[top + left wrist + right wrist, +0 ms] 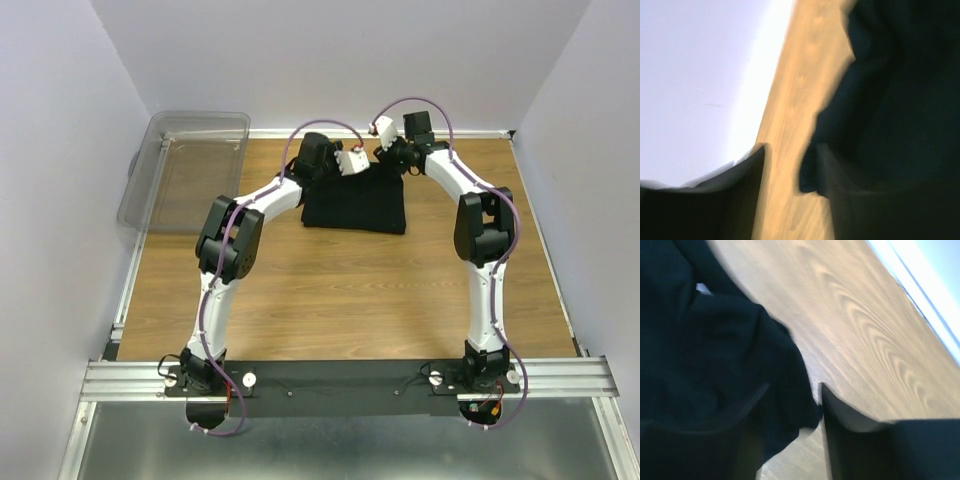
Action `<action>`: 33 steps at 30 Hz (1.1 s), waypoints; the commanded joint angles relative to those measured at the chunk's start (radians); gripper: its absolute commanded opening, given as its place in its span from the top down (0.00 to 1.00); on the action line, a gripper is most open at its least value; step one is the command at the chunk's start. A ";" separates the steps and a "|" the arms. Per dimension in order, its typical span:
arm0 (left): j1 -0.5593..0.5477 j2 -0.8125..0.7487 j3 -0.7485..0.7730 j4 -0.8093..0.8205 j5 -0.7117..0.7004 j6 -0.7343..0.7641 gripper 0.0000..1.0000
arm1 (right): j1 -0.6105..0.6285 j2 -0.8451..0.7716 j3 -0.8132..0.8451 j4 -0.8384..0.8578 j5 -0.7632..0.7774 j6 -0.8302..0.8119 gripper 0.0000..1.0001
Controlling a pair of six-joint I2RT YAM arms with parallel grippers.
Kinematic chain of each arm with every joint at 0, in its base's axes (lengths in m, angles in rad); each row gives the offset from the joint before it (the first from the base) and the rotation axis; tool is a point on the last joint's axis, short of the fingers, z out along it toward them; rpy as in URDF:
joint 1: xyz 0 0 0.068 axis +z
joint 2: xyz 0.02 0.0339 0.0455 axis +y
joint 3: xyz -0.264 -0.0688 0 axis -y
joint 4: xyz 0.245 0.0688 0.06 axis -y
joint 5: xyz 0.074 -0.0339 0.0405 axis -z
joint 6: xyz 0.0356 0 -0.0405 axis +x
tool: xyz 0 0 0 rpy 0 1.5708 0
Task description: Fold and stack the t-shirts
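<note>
Black t-shirt (pixel 355 203) is seen folded; left gripper (pixel 790 150) and right gripper (pixel 794 387) are parted, apparently empty; stacking is left undone.

A clear plastic bin (pixel 190 175) sits at the far left corner of the wooden table (pixel 340 290). White walls (pixel 340 60) stand left, right and far. A metal rail (pixel 560 375) runs along the near edge.

1. A robot lab cell: plain white walls (pixel 340 60) box in the wood-grain worktop (pixel 330 290) beyond and beside the fingers (pixel 715 205).
2. Behind the fingers, an aluminium rail (pixel 340 372) carries two robot arms (pixel 230 240).
</note>
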 commanded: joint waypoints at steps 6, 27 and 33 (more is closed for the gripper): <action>0.010 -0.077 0.188 0.168 -0.553 -0.428 0.09 | -0.053 -0.081 0.007 0.174 0.423 0.473 0.35; 0.088 0.174 0.313 -0.154 0.424 -1.059 0.83 | -0.062 0.107 0.081 0.040 -0.386 0.756 0.92; 0.120 0.320 0.441 -0.176 0.377 -1.151 0.83 | -0.068 0.188 0.131 0.039 -0.167 0.857 0.93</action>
